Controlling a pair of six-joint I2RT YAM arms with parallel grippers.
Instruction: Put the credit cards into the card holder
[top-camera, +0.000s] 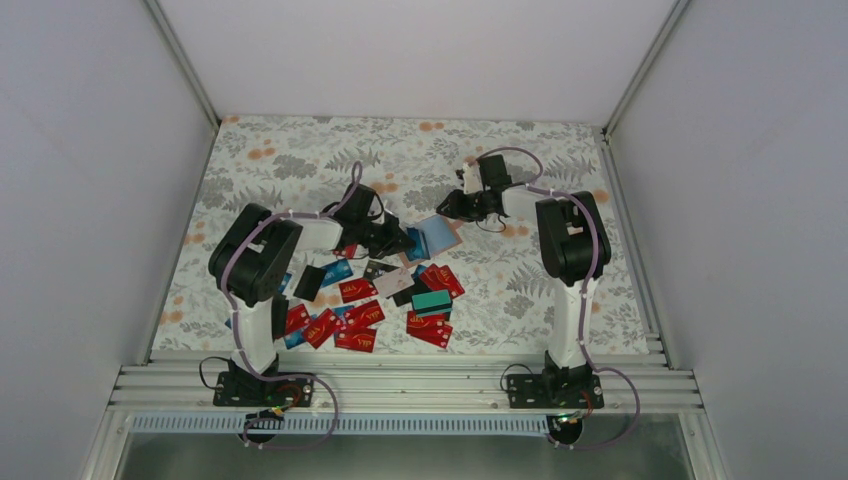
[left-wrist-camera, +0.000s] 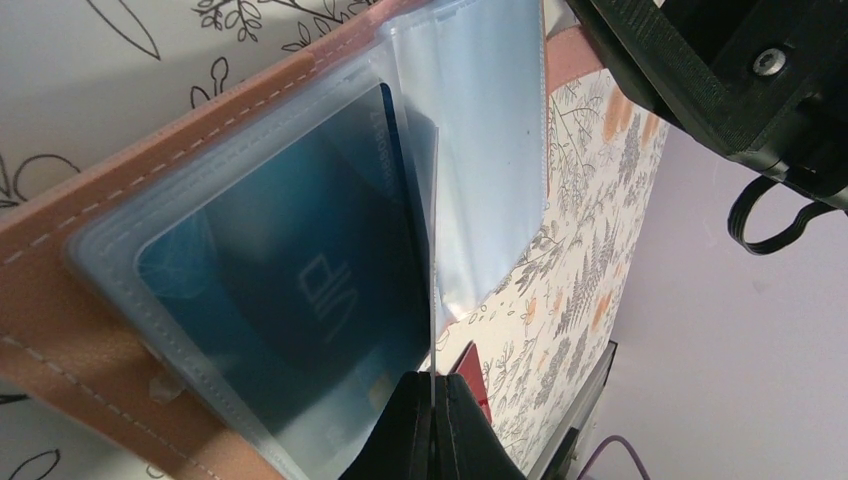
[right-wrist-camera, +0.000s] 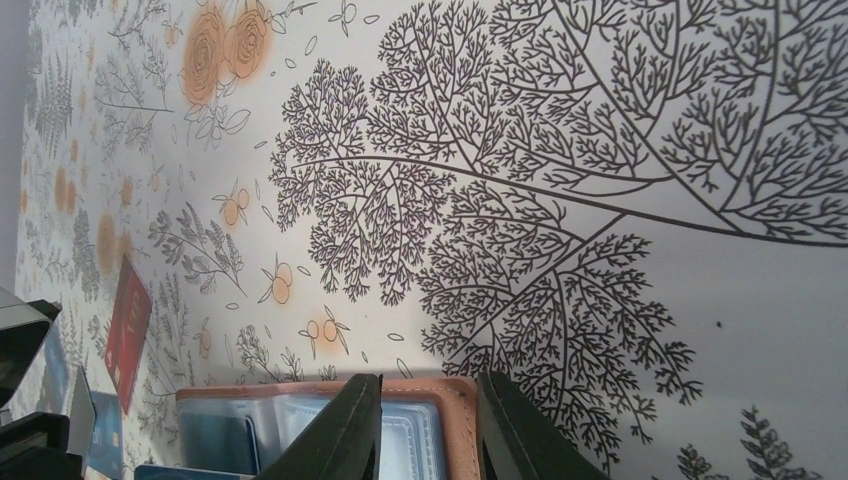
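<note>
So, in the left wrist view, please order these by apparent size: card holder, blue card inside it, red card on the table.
1. card holder, largest
2. blue card
3. red card, smallest, but farther away and partly hidden, so unsure.

Card holder (right-wrist-camera: 330, 420) cut off below.

Each arm has white link tubes with bulky matte-black joint housings and a lilac cable routed along its length, looping free near the wrist. The left gripper (left-wrist-camera: 433, 425) has black tapered fingers. The right gripper (right-wrist-camera: 425, 430) has black angular fingers; a recessed screw sits in the black housing behind them.
</note>
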